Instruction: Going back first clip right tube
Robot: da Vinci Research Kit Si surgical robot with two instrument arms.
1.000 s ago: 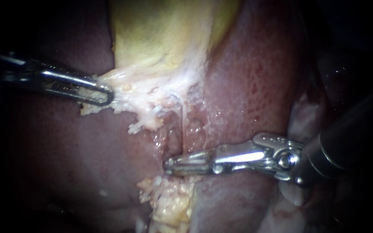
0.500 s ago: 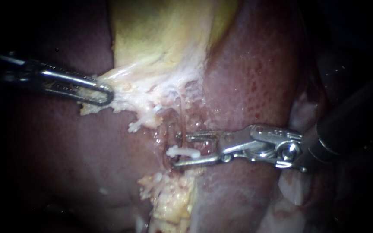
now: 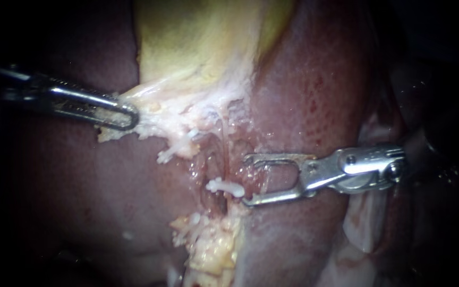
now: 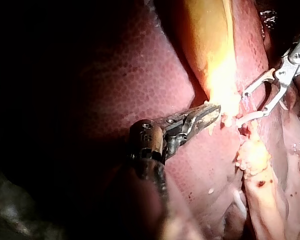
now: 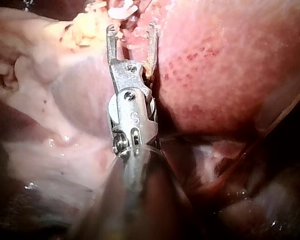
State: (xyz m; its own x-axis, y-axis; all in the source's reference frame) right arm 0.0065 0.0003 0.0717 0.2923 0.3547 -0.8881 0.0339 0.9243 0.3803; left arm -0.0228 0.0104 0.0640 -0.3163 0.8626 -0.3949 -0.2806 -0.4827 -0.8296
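Left instrument (image 3: 128,116) clamped on tissue (image 3: 152,119); clip (image 3: 224,187) set across tube (image 3: 222,143); right instrument (image 3: 249,179) released.
Tissue below the gallbladder (image 3: 197,48) is held to the left, likely so the tube is stretched and exposed. The clip is seen mid-field, just off the right instrument's lower jaw. Those jaws are spread wide with nothing gripped, and are judged clear for backing off.

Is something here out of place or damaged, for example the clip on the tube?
Nothing stands out. The white clip sits across the tube, my right instrument has open jaws beside it, and my left instrument grips pale tissue at the edge of the gallbladder.
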